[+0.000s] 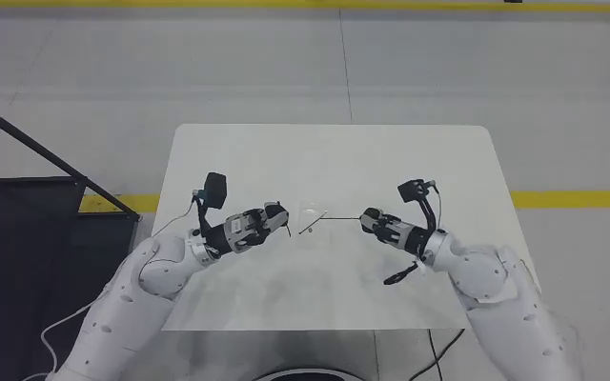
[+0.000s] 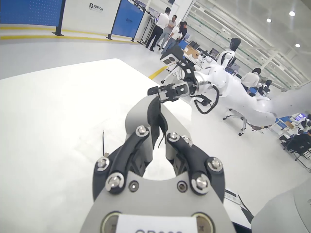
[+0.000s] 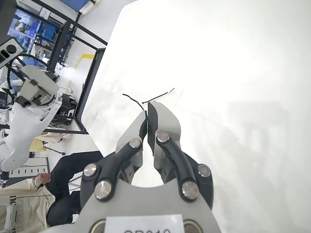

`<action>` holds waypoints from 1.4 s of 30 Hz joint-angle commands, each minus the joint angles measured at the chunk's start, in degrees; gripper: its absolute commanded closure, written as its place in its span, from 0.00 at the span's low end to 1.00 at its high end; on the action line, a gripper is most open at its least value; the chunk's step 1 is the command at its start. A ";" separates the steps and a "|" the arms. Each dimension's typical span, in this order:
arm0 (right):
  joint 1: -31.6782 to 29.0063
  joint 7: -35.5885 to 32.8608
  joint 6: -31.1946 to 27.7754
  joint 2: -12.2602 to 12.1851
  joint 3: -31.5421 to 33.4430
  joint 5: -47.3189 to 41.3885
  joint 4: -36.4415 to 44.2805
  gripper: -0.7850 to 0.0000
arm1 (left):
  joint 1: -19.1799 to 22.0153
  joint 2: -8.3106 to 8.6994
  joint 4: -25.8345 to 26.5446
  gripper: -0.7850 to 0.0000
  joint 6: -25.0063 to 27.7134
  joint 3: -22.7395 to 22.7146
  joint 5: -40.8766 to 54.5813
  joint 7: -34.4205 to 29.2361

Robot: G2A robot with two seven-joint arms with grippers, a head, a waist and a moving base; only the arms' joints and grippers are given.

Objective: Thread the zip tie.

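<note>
Big white matte table under me, with my two grippers facing each other over the middle of it. My right gripper is clamped tight on the zip tie, a skinny black plastic strip whose free end curls out past the tips toward the other arm. My left gripper is pinched together too, with what looks like a thin black strand caught between the ribbed rubber pads. A second black strip lies flat on the table between the grippers, with a small head at one end. Feels like the lining-up stage to me. Next I'd need the tip dead-on a tiny slot, so slow, small corrections.
</note>
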State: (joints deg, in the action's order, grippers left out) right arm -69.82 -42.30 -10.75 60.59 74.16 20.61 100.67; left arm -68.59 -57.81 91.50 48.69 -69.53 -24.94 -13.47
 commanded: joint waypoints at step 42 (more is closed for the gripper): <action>-5.78 -3.79 -2.32 -0.83 6.60 -22.13 -0.14 1.00 | 1.48 -2.88 -5.20 1.00 -3.64 4.71 -26.43 19.53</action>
State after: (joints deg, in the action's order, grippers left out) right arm -75.93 -45.89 -13.33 59.71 81.07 -0.32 100.62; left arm -67.14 -60.58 86.06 45.88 -65.20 -49.69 5.56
